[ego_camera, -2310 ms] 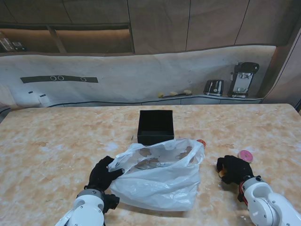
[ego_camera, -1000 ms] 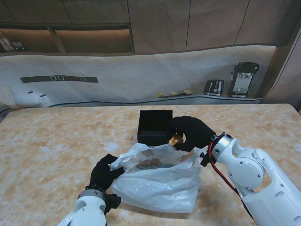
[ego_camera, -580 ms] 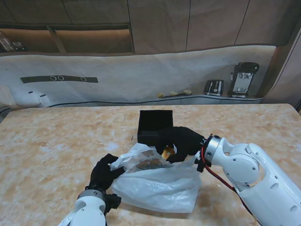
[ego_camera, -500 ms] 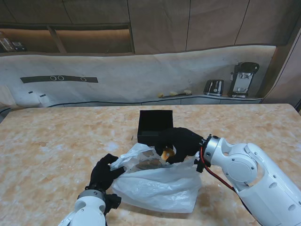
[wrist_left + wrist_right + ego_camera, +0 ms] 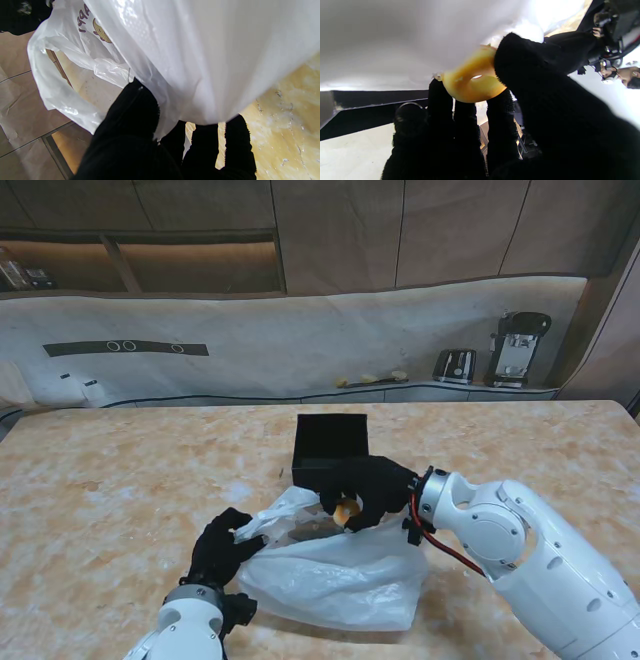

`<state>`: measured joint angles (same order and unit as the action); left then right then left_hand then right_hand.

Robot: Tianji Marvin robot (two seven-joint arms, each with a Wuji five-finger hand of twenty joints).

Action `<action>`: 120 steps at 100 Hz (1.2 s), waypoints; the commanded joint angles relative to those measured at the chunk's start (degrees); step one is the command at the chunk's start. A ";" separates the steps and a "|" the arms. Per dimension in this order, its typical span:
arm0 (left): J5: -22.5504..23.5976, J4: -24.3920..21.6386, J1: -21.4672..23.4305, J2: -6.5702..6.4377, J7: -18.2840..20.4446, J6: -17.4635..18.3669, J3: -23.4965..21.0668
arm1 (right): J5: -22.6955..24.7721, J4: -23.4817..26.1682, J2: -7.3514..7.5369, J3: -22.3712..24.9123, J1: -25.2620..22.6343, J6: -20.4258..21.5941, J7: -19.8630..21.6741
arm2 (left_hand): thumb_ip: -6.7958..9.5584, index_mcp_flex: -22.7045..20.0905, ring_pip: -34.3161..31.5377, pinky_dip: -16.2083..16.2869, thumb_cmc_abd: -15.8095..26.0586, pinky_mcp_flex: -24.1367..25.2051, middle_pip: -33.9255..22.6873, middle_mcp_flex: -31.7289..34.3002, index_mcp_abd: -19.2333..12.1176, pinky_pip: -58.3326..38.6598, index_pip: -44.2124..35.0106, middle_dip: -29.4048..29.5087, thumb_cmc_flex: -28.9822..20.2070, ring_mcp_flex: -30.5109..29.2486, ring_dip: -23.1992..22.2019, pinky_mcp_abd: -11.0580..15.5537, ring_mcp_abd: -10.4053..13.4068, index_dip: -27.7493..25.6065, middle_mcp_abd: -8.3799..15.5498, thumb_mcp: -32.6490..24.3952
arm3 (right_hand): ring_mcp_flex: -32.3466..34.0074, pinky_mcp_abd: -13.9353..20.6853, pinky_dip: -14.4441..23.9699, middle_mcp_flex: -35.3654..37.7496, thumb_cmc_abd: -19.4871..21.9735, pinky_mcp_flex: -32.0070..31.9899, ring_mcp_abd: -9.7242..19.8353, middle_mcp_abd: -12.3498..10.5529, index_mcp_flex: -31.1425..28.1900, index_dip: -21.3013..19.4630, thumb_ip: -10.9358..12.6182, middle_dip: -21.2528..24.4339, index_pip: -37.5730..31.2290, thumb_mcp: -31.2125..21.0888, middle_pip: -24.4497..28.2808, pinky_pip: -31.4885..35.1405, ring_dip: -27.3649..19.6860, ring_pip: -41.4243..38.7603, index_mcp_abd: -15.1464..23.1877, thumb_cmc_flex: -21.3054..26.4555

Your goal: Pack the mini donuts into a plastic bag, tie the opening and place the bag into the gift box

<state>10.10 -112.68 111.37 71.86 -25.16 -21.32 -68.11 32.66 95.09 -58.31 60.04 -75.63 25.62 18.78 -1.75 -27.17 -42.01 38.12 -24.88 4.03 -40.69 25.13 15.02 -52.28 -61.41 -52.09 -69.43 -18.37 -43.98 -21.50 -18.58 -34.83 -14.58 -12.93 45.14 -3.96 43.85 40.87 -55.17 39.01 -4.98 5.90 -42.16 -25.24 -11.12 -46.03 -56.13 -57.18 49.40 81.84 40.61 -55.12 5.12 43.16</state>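
Golden mini donut is grasped in our right hand over the plastic bag; our left hand pinches its edge.

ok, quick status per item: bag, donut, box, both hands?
plastic bag: lying on the table, mouth held open, untied
mini donut: pinched in the right hand at the bag's mouth, not released
gift box: open, nothing visible inside, beyond the bag
left hand: part open on the bag's edge
right hand: shut on the donut

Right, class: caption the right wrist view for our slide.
Gloved right hand pinches a golden mini donut against the white plastic bag.
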 commanded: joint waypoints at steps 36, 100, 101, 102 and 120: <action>-0.36 -0.88 0.73 0.14 1.05 -0.21 -0.15 | 4.86 1.61 -0.03 1.86 -2.04 0.92 0.81 | 1.52 1.33 0.04 0.33 0.71 0.93 -0.84 -1.53 0.10 0.28 -2.51 0.62 -2.19 1.30 0.76 1.68 0.39 -0.52 1.22 1.40 | -17.72 -3.09 -0.33 -17.01 4.70 -25.22 2.83 -1.82 9.28 1.60 7.19 14.76 26.22 0.56 -14.57 -19.02 -10.40 21.31 0.05 -7.77; 0.22 -0.54 0.22 0.08 1.13 -0.11 0.21 | 16.68 6.88 -2.50 16.94 -13.79 -3.16 -16.10 | 1.54 1.44 0.01 0.27 0.76 0.96 -0.72 -1.67 0.07 0.35 -2.51 0.57 -2.18 1.32 0.76 1.73 0.41 -0.52 1.24 1.40 | -11.71 -3.83 -2.64 -10.59 11.02 -18.68 0.09 0.69 8.48 4.09 8.25 16.68 22.76 1.76 -11.93 -15.11 -10.59 17.80 -4.45 -10.78; 0.22 -0.54 0.22 0.08 1.14 -0.10 0.22 | 16.85 6.99 -2.52 17.26 -14.04 -3.29 -16.31 | 1.54 1.42 0.01 0.27 0.73 0.96 -0.75 -1.61 0.07 0.35 -2.53 0.56 -2.19 1.31 0.75 1.74 0.43 -0.53 1.21 1.40 | -11.75 -3.85 -2.66 -10.61 11.13 -18.74 -0.01 0.74 8.51 4.11 8.27 16.69 22.77 1.79 -11.94 -15.06 -10.58 17.78 -4.51 -10.84; 0.22 -0.54 0.21 0.07 1.14 -0.09 0.23 | 17.02 7.08 -2.54 17.56 -14.28 -3.44 -16.54 | 1.54 1.42 -0.01 0.27 0.77 0.93 -0.73 -1.65 0.05 0.34 -2.53 0.57 -2.17 1.28 0.75 1.75 0.44 -0.53 1.23 1.40 | -11.78 -3.86 -2.68 -10.60 11.18 -18.76 -0.04 0.78 8.53 4.12 8.30 16.68 22.78 1.80 -11.92 -15.00 -10.57 17.75 -4.56 -10.83; 0.57 -0.42 0.14 -0.01 1.23 0.20 0.29 | 21.34 7.96 -2.77 23.33 -18.57 -5.93 -20.12 | 1.62 1.35 -0.05 0.27 0.19 0.84 -0.76 -1.65 -0.09 0.32 -2.72 0.66 -2.22 1.15 0.75 1.71 0.44 -0.67 1.33 1.39 | -11.51 -3.75 -2.91 -10.20 12.14 -18.32 -0.79 1.52 8.29 4.17 8.71 16.53 22.66 1.83 -11.47 -13.77 -10.29 16.93 -5.34 -10.91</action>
<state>10.41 -112.89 111.39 71.79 -24.82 -21.33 -67.90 53.43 103.22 -61.23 82.23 -92.54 20.60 -1.45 -1.75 -27.17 -42.01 38.12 -24.88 4.03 -40.74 25.13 15.12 -52.28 -61.42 -52.05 -69.43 -18.37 -43.98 -21.49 -18.57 -34.83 -14.58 -12.93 33.19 -7.32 41.64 29.49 -44.43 20.39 -4.90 6.27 -33.34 -21.80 -3.91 -30.41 -32.93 -55.69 37.11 66.47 30.81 -37.59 0.49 32.77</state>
